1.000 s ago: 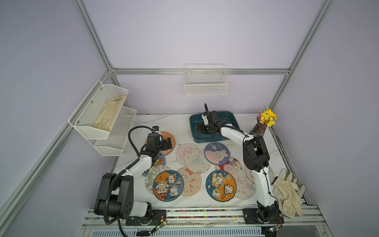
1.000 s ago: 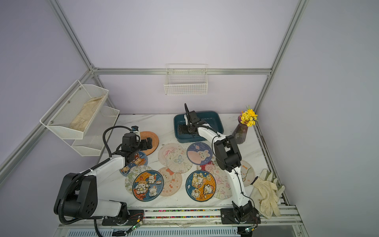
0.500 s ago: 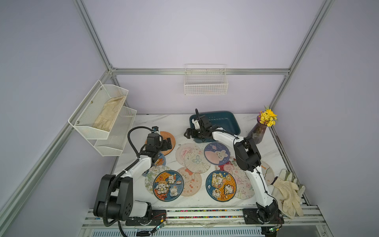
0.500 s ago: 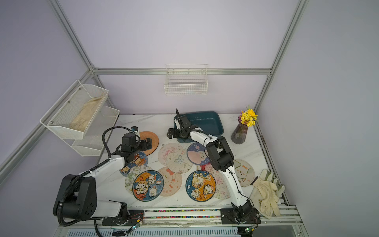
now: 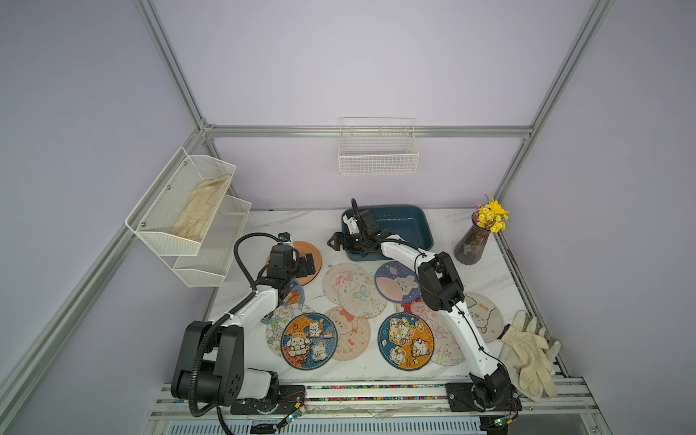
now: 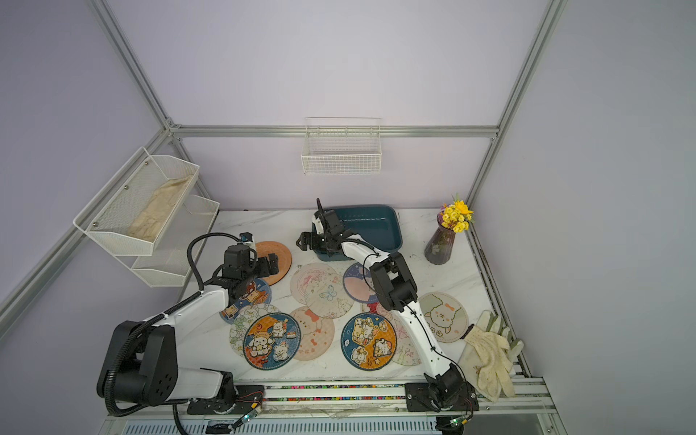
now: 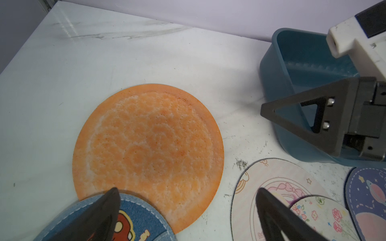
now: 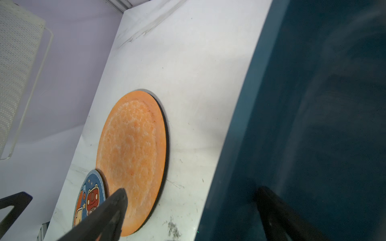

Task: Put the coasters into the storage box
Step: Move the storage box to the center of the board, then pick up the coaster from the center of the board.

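Looks down on a marble table [image 5: 301,222] with about a dozen round coasters [image 5: 359,292] lying flat. Finds none in the part of the storage box [image 5: 405,229] left visible.

Shows the right gripper [image 5: 336,241] with jaws spread wide and nothing between them. Had it above the box a second ago; now finds it swung out past the box's end wall. From the right wrist, puts that wall under the gap between the jaws, with the box floor below one jaw and the plain orange coaster [image 8: 131,156] ahead of the opposite jaw.

Shows the left gripper [image 5: 304,262] unmoved over that second, jaws likewise wide apart and empty, held well above the table. Puts the orange coaster ahead of and between them. Sets a blue cartoon coaster [image 7: 135,221] under one jaw tip, overlapping the orange one's edge.

Suggests the right gripper is shifting the box to the left, towards the orange coaster. Leaves nearly the whole task still to do. Warns of crowding, with the right gripper and the box nearing the left gripper.
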Controlling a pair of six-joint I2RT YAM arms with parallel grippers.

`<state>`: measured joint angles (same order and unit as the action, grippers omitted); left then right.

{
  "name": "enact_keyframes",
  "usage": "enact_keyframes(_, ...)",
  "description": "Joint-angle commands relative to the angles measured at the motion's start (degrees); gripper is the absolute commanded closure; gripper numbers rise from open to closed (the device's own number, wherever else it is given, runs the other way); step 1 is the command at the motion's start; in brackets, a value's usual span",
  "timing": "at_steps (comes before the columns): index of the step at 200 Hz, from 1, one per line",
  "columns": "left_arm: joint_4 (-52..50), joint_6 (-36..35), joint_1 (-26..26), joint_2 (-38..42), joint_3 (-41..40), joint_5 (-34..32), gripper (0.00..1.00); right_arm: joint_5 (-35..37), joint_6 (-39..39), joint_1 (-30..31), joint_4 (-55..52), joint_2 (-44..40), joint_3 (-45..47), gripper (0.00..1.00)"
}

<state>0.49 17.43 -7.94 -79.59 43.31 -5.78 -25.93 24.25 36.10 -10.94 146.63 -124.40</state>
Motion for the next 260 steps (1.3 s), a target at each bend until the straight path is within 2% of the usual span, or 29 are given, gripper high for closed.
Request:
enact_keyframes(1, -0.09, 0.46, -0.33, 1.98, 2.57, -1.23, 0.0, -2.3, 1.32, 1.34, -0.14, 1.51, -2.79, 0.03)
enact_keyframes(59, 0.12, 0.5, -0.32, 1.94, 2.73, -1.18, 0.0, -2.21, 1.65, 2.4, -0.76, 3.55, -7.26, 0.02)
enact_keyframes(88, 0.1, 0.83, -0.34, 1.98, 2.93, 0.38, 0.0, 4.05, -1.65, 2.31, -3.16, 0.15, -6.41, 0.03)
enact_keyframes(122, -0.32, 1.85, -0.71, 2.83, 2.84, 2.59, 0.0, 9.17, -4.15, 1.79, -3.18, -8.81, 1.11, 0.02)
enact_keyframes(166, -2.87, 2.73, -4.07, 4.81, 2.8, 3.2, 0.0, 10.73, -4.48, 1.02, -3.4, -21.32, 14.63, 0.03)
enact_keyframes(220, -4.71, 7.44, -14.2, 3.21, 5.57, 4.47, 0.0, 9.42, -2.84, -3.21, -7.44, -37.52, 33.35, 0.03)
enact_keyframes(249, -5.19, 10.17, -19.3, -0.82, 9.47, 8.25, 0.0, 8.52, -4.41, -6.52, -12.5, -44.23, 41.45, 0.04)
enact_keyframes(260, -5.71, 10.81, -20.92, -4.79, 11.36, 10.03, 0.0, 8.4, -4.86, -7.8, -14.06, -46.43, 44.42, 0.04)
